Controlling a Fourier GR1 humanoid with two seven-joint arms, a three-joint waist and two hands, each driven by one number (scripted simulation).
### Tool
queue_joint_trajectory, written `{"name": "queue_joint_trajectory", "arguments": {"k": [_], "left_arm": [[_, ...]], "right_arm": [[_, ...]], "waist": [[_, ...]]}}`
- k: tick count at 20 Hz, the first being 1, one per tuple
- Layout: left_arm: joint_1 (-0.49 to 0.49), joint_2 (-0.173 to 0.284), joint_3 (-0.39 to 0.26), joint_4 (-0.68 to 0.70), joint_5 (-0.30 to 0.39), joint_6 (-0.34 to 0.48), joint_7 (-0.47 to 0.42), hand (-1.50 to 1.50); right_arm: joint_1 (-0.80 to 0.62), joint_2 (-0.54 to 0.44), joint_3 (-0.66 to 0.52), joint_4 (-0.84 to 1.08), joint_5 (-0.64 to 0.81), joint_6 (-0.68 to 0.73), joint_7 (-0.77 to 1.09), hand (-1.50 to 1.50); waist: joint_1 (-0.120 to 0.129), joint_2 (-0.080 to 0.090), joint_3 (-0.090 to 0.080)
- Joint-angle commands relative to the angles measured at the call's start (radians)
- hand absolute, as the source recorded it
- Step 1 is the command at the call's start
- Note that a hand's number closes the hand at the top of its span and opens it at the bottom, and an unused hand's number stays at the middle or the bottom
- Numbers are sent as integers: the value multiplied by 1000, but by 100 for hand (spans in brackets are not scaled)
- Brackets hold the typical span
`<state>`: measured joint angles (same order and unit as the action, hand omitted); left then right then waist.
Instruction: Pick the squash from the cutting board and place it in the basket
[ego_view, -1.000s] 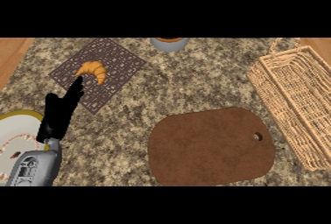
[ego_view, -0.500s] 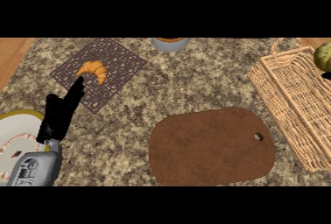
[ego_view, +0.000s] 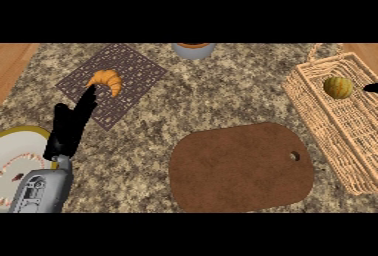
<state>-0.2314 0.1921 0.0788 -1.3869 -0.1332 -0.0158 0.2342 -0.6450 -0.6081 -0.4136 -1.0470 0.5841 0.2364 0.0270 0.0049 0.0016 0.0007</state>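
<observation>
The round yellow-green squash (ego_view: 338, 87) lay inside the pale woven wicker basket (ego_view: 325, 125), to the right of the brown rounded wooden cutting board (ego_view: 240, 167) on the speckled granite worktop (ego_view: 214, 95). Only a black tip of the right hand (ego_view: 371, 88) showed at the frame's edge just right of the squash, so whether it was open could not be told. Left of the board, the left hand (ego_view: 72, 122) rested with straight fingers, holding nothing, beside the orange croissant (ego_view: 108, 80) on a dark lattice mat (ego_view: 114, 82).

Squash (ego_view: 338, 87) in basket (ego_view: 332, 130)
</observation>
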Motion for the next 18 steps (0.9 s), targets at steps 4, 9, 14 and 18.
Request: {"name": "queue_joint_trajectory", "arguments": {"k": [4, 9, 14, 18], "left_arm": [[-13, 5, 9, 39, -6, -4, -22, 0], [70, -1, -3, 8, -3, -19, -57, 0], [53, -29, -22, -37, -37, 32, -1, 0], [44, 5, -3, -40, 6, -33, -1, 0]], "right_arm": [[27, -32, -152, 30, -81, -143, -77, -150], [50, -145, -269, 87, -150, -100, -5, -150], [127, -269, -395, 236, -247, -19, -96, -150], [149, -383, -455, 441, -279, 18, -225, -150]], "waist": [[-8, 0, 0], [-6, -2, -1], [-9, -1, 1], [5, 3, 2]]}}
